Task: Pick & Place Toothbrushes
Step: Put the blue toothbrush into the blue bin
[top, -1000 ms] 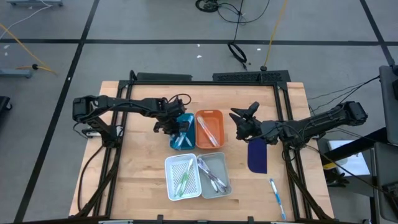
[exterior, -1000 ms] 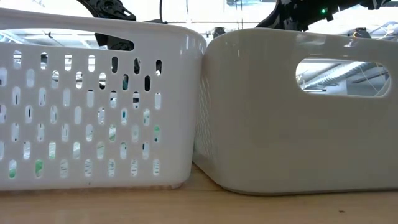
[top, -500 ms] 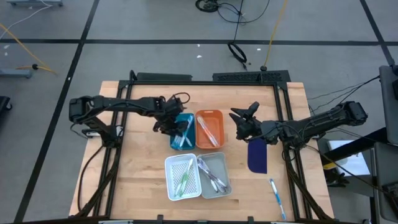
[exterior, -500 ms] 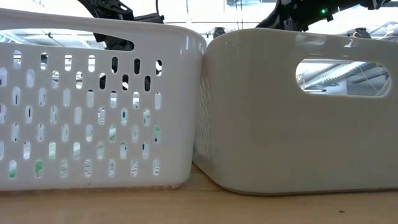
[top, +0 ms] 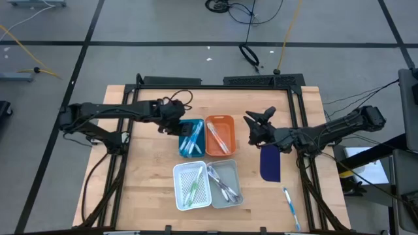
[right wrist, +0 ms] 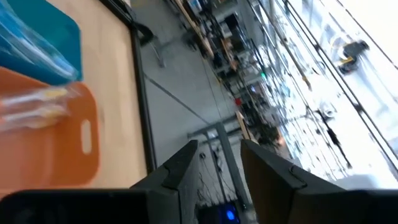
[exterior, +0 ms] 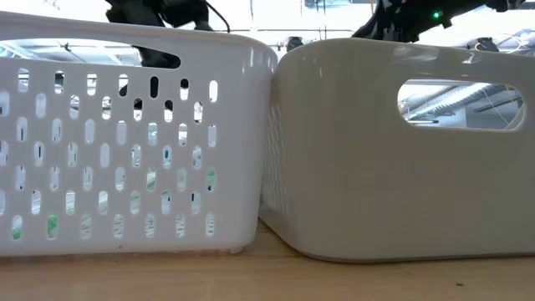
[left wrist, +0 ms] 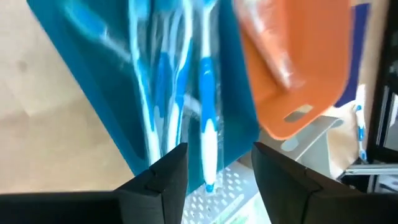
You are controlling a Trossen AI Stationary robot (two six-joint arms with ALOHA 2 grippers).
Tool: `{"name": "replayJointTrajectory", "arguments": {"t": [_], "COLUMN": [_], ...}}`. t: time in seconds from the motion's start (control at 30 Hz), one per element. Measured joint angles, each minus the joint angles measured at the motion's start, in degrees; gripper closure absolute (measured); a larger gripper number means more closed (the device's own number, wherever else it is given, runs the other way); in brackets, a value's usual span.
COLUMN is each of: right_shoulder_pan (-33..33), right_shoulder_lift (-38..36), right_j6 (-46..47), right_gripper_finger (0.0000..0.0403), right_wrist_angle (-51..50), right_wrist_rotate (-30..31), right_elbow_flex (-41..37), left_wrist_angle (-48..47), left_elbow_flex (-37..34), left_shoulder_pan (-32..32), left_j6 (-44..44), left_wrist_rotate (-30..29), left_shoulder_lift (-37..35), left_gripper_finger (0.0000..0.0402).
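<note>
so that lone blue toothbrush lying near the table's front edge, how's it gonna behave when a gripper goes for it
The toothbrush looks thin and straight, so probably stiff and light for its length. It lies flat on the bare table, so fingers may find little to get under, and it could skid or spin when nudged. It seems unlikely to tip.

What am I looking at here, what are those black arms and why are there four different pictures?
Two robot arms work at a wooden table. One picture looks down from above, one sits level with the tabletop behind two trays, and one comes from each wrist. The left hand is open and empty, at the edge of the blue tray, which holds blue toothbrushes. The right hand hovers near the orange tray, its fingers apart and nothing in them. In front sit a white tray and a grey tray. One toothbrush lies loose on the table.
</note>
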Motion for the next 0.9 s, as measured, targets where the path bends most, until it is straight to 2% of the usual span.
{"name": "replayJointTrajectory", "arguments": {"t": [0.2,0.33,0.6,0.7,0.9], "right_shoulder_pan": [2.8,4.9,10.5,12.6,17.6], "right_shoulder_lift": [0.0,0.0,0.0,0.0,-0.1], "right_j6": [0.5,7.7,20.4,26.1,40.3], "right_gripper_finger": [0.0289,0.0289,0.0289,0.0289,0.0289], "right_wrist_angle": [-0.3,-0.7,1.0,2.0,4.0], "right_wrist_rotate": [7.5,9.1,13.5,13.4,13.4], "right_elbow_flex": [0.0,0.0,0.0,0.0,0.0], "left_wrist_angle": [2.7,4.4,5.8,6.2,8.9], "left_elbow_flex": [0.0,0.0,0.0,0.0,0.0], "left_shoulder_pan": [-3.0,-4.8,-9.9,-12.1,-16.3], "left_j6": [9.1,14.2,26.0,28.6,36.4], "left_wrist_rotate": [-11.5,-18.5,-32.5,-36.1,-39.4], "left_shoulder_lift": [-5.6,-9.6,-15.6,-17.2,-20.0], "left_gripper_finger": [0.0251,0.0280,0.0389,0.0391,0.0397]}}
